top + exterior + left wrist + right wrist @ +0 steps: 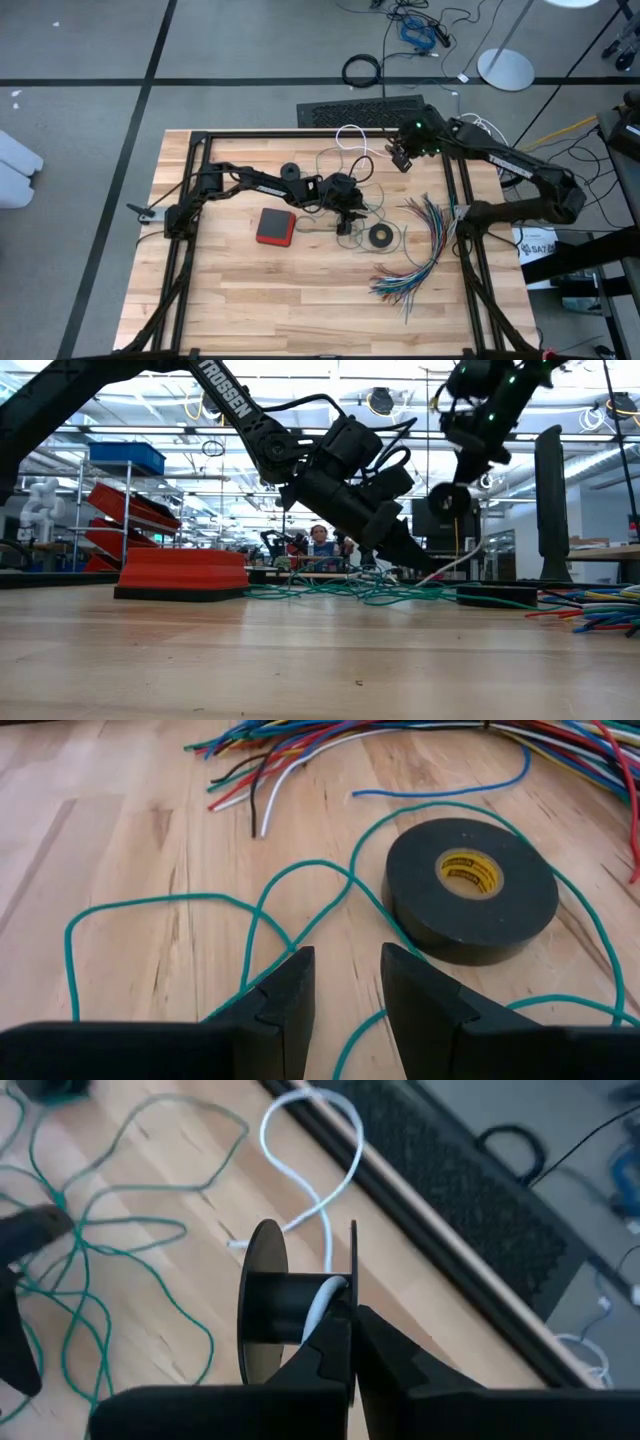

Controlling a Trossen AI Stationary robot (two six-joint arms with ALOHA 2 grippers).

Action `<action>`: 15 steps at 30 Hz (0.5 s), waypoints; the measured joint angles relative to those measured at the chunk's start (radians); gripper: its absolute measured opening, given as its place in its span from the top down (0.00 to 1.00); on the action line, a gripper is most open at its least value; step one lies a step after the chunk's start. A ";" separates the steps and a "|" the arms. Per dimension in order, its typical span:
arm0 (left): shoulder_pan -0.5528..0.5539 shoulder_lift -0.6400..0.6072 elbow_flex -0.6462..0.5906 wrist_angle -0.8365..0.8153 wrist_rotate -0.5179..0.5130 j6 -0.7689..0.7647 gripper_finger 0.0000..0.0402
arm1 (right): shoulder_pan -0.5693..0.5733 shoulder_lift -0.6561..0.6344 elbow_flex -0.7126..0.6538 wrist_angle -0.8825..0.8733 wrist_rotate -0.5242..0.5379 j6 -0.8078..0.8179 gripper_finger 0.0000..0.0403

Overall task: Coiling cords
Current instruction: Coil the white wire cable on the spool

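My right gripper (pixel 352 1315) is shut on a small black spool (pixel 285 1300) over the table's far edge. The white cord (pixel 330 1170) is wound on the spool's hub and trails down in loops (pixel 350 132) onto the wood. The teal-green cord (pixel 338 165) lies in loose tangled loops on the table's middle. My left gripper (pixel 345 952) stands low over those loops (pixel 170 900), fingers apart, beside a black tape roll (pixel 470 890). One strand runs under a finger and another crosses the gap. My right gripper pinches the rim of one thin flange (pixel 353 1265) of the spool between its two fingers, slanting down from above. The spool hangs clear of the table (pixel 450 500), and the white cord (pixel 462 558) runs slack from it to the wood. My left gripper's fingertips (pixel 300 970) are at the teal cord; whether they touch it I cannot tell.
A red box (pixel 276 226) lies left of my left gripper, and a second black spool (pixel 290 172) beyond it. A fanned bundle of multicoloured wires (pixel 425 245) covers the right side. Black frame rails (pixel 300 134) border the table. A person shows far behind (pixel 320 540).
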 joint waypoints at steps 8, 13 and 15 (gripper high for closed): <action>0.003 -0.004 0.000 0.016 -0.016 0.003 0.69 | 0.117 -0.111 0.000 -0.001 0.066 0.056 1.00; 0.003 -0.051 0.009 0.022 -0.130 0.042 0.69 | 0.184 -0.149 0.000 -0.010 0.093 0.088 1.00; 0.003 -0.080 0.010 0.011 -0.198 0.078 0.69 | 0.208 -0.159 0.000 -0.010 0.093 0.098 1.00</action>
